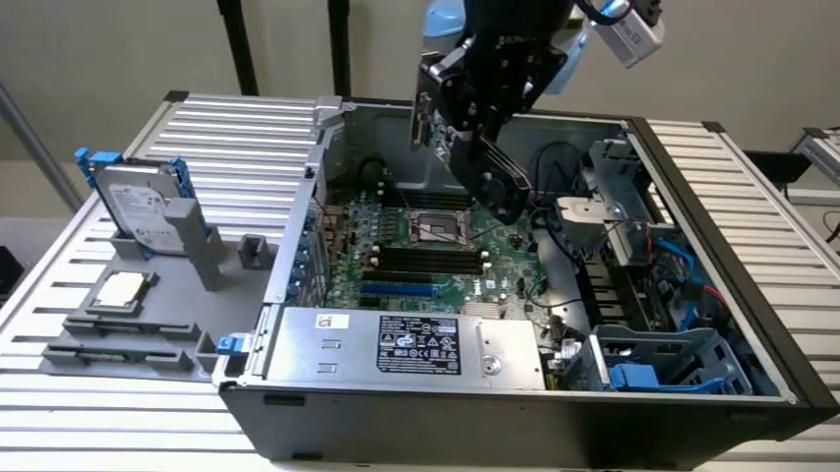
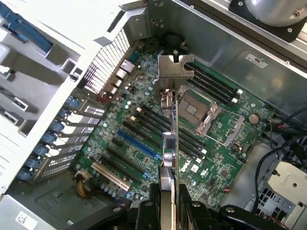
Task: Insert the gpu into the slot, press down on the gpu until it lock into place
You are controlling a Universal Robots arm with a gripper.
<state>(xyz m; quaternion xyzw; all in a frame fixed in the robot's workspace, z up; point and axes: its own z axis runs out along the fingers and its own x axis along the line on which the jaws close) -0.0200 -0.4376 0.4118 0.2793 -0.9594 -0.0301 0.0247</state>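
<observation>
The gripper [image 1: 475, 123] is clamped tight on the gpu [image 1: 502, 187]. It holds the card up in the air, in the upper middle of the exterior view. The black card hangs tilted. Its lower end points down at the green motherboard [image 1: 499, 261] inside the open computer case [image 1: 499, 423]. The card is above the board, over the part with the square chip socket [image 1: 440, 226].

The slot [image 1: 397, 290] is the bright blue strip in the lower part of the board. It sits just above the silver power supply box [image 1: 407, 344] in the picture. The gpu is not in the slot yet and is well apart from it.

In the wrist view the gpu [image 2: 169, 153] is seen from its thin edge. It sticks out from between the fingers [image 2: 144, 213] of the gripper [image 2: 169, 211]. Its shiny metal bracket [image 2: 171, 72] is at the far end. The card hangs over the long black memory slots [image 2: 153, 125]. The slot [image 2: 139, 145] lies off to one side of the card, and the chip socket [image 2: 199, 112] is on the other side.

On the exterior view's left, outside the case, a hard drive [image 1: 138, 211] stands up in a grey holder [image 1: 197, 246]. A square processor chip [image 1: 121, 288] lies flat near it.
</observation>
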